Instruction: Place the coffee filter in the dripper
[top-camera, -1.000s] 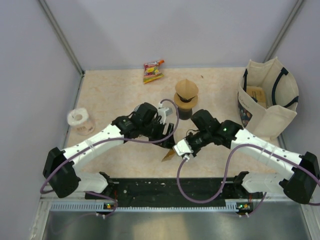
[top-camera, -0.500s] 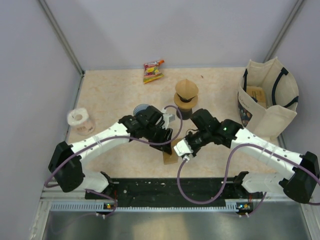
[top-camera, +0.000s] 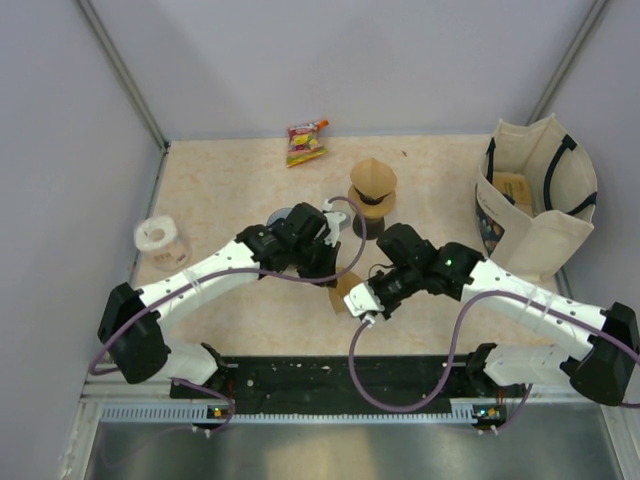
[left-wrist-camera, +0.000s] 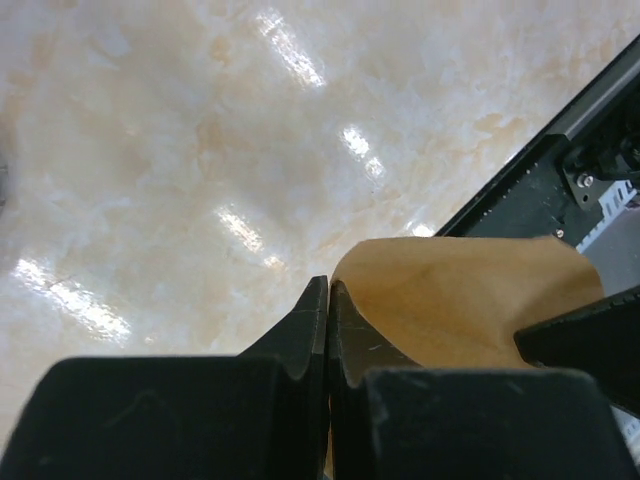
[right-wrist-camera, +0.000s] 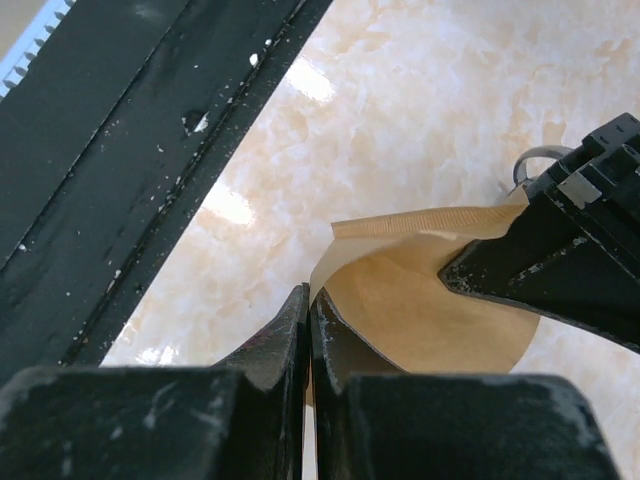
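Note:
A brown paper coffee filter (top-camera: 346, 291) hangs between my two grippers above the table's near middle. My left gripper (top-camera: 333, 274) is shut on one edge of it; in the left wrist view its jaws (left-wrist-camera: 328, 300) pinch the filter (left-wrist-camera: 460, 300). My right gripper (top-camera: 362, 303) is shut on the other edge; in the right wrist view its jaws (right-wrist-camera: 308, 305) pinch the filter (right-wrist-camera: 420, 290), which is spread partly open. A grey round dripper (top-camera: 282, 215) sits behind the left arm, mostly hidden. A brown cone on a black stand (top-camera: 372, 192) stands further back.
A cloth tote bag (top-camera: 535, 195) stands at the right. A paper roll (top-camera: 160, 240) is at the left edge. A snack packet (top-camera: 306, 142) lies at the back. The black rail (right-wrist-camera: 120, 150) runs along the table's near edge.
My left gripper came in and shut on the filter, which the right gripper held alone before. The filter has moved slightly back and now hangs between both grippers.

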